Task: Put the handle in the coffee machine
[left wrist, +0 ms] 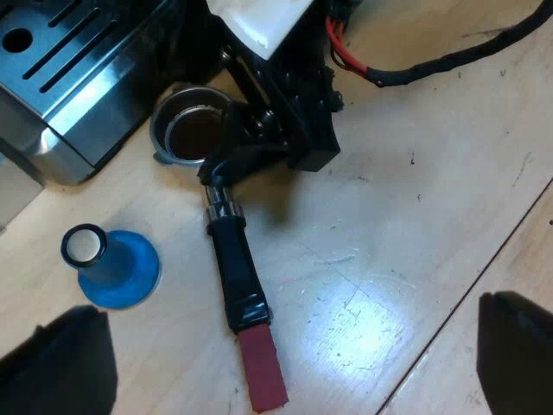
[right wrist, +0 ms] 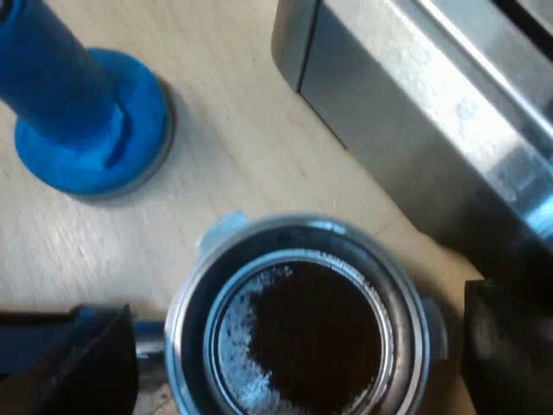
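Round metal holder (left wrist: 192,130) with a dark handle (left wrist: 235,268) and a flat red end (left wrist: 263,372): found loose, lying flat on the pale wooden table (left wrist: 415,216), not locked into the machine. Basket set just beside the base of the stainless-steel espresso machine (left wrist: 69,78), with the handle pointing away from it. Dark ground coffee (right wrist: 320,337) noted inside the basket, covering most of the floor, with pale metal left bare along one side. Blue tamper (left wrist: 112,264) with a round flared base and a pale top: stood upright on the table, near the handle but apart from it and from the machine. Right gripper (right wrist: 298,337): black fingers (right wrist: 69,363) spread wide, one to each side of the basket rim, jaws open. Contact with the metal could not be determined. Seen from the left wrist view over the junction of basket and handle. Left gripper (left wrist: 292,307): jaws wide open and holding nothing. Hung above the table by the red end, touching neither holder nor tamper.
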Robot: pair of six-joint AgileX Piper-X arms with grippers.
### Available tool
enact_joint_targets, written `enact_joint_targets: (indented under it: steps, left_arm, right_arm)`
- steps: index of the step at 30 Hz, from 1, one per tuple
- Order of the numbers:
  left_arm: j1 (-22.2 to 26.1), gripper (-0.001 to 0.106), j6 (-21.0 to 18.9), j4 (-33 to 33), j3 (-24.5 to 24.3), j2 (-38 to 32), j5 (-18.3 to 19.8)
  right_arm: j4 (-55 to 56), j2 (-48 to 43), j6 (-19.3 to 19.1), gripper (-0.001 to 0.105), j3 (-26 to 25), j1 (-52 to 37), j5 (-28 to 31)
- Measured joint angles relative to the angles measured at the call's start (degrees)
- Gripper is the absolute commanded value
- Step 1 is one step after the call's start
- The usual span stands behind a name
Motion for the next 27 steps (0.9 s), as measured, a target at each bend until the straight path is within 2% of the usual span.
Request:
enact_joint_targets:
  steps: [21, 23, 26, 27]
  left_arm:
    - [0.00, 0.085, 0.00, 0.00, 0.00, 0.00, 0.00]
    - [0.00, 0.085, 0.00, 0.00, 0.00, 0.00, 0.00]
    - [0.00, 0.085, 0.00, 0.00, 0.00, 0.00, 0.00]
    - [0.00, 0.085, 0.00, 0.00, 0.00, 0.00, 0.00]
  right_arm:
    - [-2.97, 2.57, 2.61, 0.077, 0.00, 0.00, 1.37]
    - [-2.97, 2.57, 2.61, 0.074, 0.00, 0.00, 1.48]
    - [-2.97, 2.57, 3.03, 0.061, 0.00, 0.00, 1.45]
    - [-2.97, 2.57, 3.17, 0.054, 0.00, 0.00, 1.45]
